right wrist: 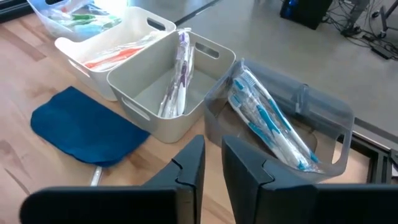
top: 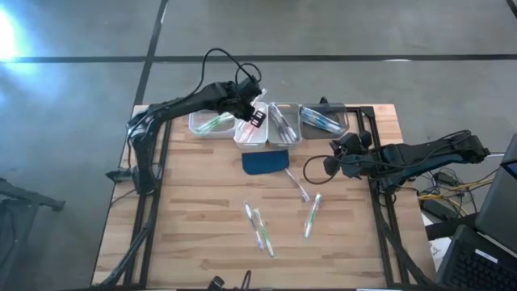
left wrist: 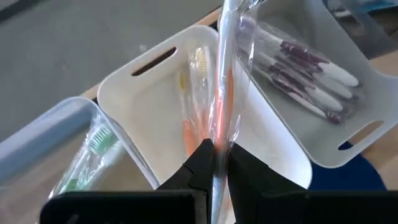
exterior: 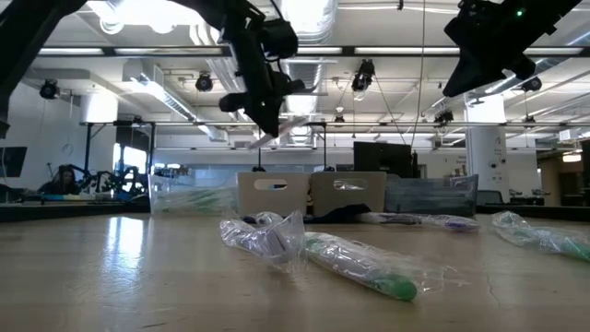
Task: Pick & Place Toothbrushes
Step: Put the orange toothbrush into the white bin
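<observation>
From above, the wrapped toothbrushes (top: pixel 260 228) lying loose on the wooden worktop (top: pixel 194 218) are sitting nearest, on the near side of the dark blue pad (top: pixel 265 162); another (top: pixel 312 216) is lying off to the pad's right, and one (top: pixel 297 185) is reaching out from just beside the pad's edge. Behind the pad a row of bins is standing: a clear bin (top: pixel 212 123) with green brushes, a white bin (top: pixel 250 132), a second white bin (top: pixel 284 125) and a grey bin (top: pixel 324 120) with blue brushes. The left gripper (top: pixel 257 113) is hanging over the first white bin; the right gripper (top: pixel 349 145) is hovering to the pad's right, just beside the grey bin.

From worktop level, a wrapped green-tipped toothbrush (exterior: pixel 355 263) is lying closest, with the bins beyond it. The left gripper (exterior: pixel 263 124) is holding a wrapped brush (exterior: pixel 281 129) in the air above them.

Past the left wrist, the left gripper (left wrist: pixel 216 163) is pinching an orange-accented toothbrush (left wrist: pixel 224 93) in clear wrap, upright over the white bin (left wrist: pixel 155 81), where another orange brush (left wrist: pixel 194 106) is lying.

Past the right wrist, the right gripper (right wrist: pixel 213 163) is showing its fingers drawn close together with nothing between them, above the worktop between the pad (right wrist: pixel 84 127) and the grey bin (right wrist: pixel 311 118).
</observation>
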You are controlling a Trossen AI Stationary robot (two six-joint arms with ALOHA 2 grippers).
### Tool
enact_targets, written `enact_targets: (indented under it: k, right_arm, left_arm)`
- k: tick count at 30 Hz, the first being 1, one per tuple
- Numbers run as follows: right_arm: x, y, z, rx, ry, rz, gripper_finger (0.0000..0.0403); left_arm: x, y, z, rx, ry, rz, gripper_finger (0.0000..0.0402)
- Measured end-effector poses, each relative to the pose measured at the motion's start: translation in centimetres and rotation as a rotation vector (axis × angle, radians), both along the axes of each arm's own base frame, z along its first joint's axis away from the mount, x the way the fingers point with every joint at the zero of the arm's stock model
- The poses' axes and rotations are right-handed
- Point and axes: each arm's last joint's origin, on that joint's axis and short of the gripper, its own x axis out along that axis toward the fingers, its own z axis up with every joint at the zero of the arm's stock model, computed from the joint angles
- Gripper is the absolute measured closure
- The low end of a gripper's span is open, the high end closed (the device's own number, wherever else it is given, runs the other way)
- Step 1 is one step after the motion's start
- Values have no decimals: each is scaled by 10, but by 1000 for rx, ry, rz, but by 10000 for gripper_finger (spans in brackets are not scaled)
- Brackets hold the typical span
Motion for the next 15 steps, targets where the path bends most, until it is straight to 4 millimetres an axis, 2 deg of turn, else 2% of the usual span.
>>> enact_targets:
  k: [8, 15]
  right_arm:
    - [0, 0, 0, -1, 2, 1, 365]
    - [0, 0, 0, -2, 2, 1, 353]
  left_arm:
    - [6, 2, -10, -60, -15, -20, 369]
    - [8, 10, -19, -72, 1, -7, 369]
